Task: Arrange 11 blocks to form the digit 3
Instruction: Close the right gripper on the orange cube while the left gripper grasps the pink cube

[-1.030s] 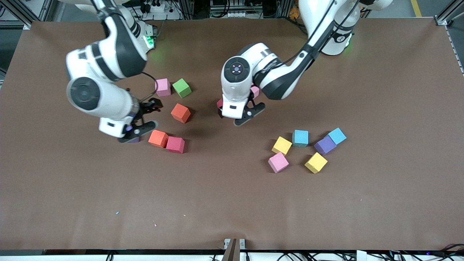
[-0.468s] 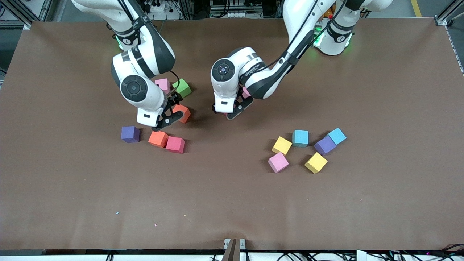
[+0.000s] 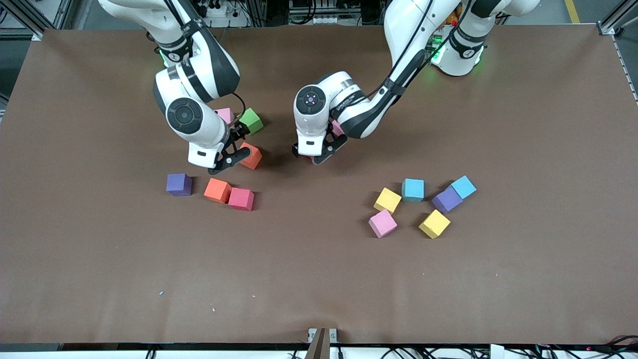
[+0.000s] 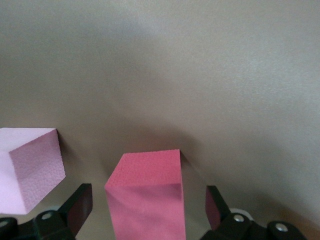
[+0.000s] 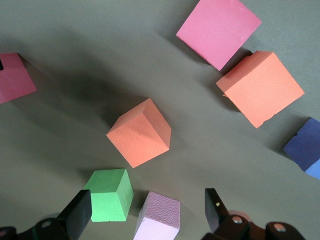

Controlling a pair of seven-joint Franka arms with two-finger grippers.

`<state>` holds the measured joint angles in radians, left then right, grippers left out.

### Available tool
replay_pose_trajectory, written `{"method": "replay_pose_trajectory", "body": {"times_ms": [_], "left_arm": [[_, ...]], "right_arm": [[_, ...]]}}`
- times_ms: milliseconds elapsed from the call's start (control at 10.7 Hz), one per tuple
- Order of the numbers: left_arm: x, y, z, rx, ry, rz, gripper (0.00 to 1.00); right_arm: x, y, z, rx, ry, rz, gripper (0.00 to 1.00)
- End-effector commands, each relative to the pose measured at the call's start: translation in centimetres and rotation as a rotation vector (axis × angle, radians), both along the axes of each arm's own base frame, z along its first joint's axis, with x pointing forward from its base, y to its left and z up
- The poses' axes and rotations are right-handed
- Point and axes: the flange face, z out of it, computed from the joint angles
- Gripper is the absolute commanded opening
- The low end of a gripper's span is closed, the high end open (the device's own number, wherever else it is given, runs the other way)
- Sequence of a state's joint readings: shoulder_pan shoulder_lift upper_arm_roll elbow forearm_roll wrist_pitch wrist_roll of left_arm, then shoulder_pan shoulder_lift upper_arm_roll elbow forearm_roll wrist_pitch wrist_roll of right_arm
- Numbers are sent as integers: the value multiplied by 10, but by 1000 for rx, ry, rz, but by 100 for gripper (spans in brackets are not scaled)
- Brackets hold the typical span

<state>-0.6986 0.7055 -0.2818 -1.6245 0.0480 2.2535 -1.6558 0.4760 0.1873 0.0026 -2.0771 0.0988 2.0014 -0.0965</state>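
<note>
Left wrist view shows the open left gripper (image 4: 145,212) straddling a crimson block (image 4: 147,192), hidden in the front view. Right gripper (image 3: 230,152), open, hovers over an orange block (image 3: 251,156).

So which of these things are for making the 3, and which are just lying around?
For the job: orange blocks, crimson blocks, pink blocks, yellow blocks, purple blocks, cyan blocks, green cube; left gripper over a crimson block, right gripper above blocks by the green cube, jaws open.
Just lying about: nothing clearly spare.
</note>
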Motion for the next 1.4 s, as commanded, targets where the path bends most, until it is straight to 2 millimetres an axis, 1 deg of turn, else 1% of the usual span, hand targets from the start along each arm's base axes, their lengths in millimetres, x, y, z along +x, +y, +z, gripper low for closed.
{"method": "replay_pose_trajectory", "body": {"times_ms": [0, 94, 187, 281, 468, 562, 749, 843, 937, 1030, 1124, 1311], "left_arm": [[-12, -7, -12, -1, -21, 3, 100], [-13, -8, -15, -5, -24, 8, 100], [-19, -12, -16, -3, -24, 0, 100], [-20, -12, -17, 0, -33, -16, 90], [-24, -9, -21, 19, -64, -131, 26], [-25, -8, -22, 19, -63, -185, 12], [-28, -8, -17, 15, -57, -326, 12], [-38, -13, -16, 12, -42, -405, 10], [-51, -21, -11, -7, -30, -489, 10], [-62, -24, -6, 0, -8, -558, 10], [-76, -29, 2, 1, 14, -608, 10], [-94, -33, 10, 17, 52, -688, 10]], "right_arm": [[-13, -1, -7, 0, -30, -45, 100], [-12, -1, -13, -25, -33, -147, 100], [-12, 0, -20, -53, -25, -285, 100], [-13, 2, -27, -70, 1, -434, 100], [-12, 2, -45, -113, 22, -625, 100], [-12, 3, -52, -113, 28, -704, 100], [-5, -8, -68, -84, 68, -870, 100], [-2, -15, -78, -81, 78, -933, 100], [-4, -17, -85, -82, 72, -948, 100], [-7, -19, -92, -82, 61, -953, 100], [-9, -21, -102, -88, 57, -957, 100], [-10, -22, -110, -96, 69, -969, 100]]}}
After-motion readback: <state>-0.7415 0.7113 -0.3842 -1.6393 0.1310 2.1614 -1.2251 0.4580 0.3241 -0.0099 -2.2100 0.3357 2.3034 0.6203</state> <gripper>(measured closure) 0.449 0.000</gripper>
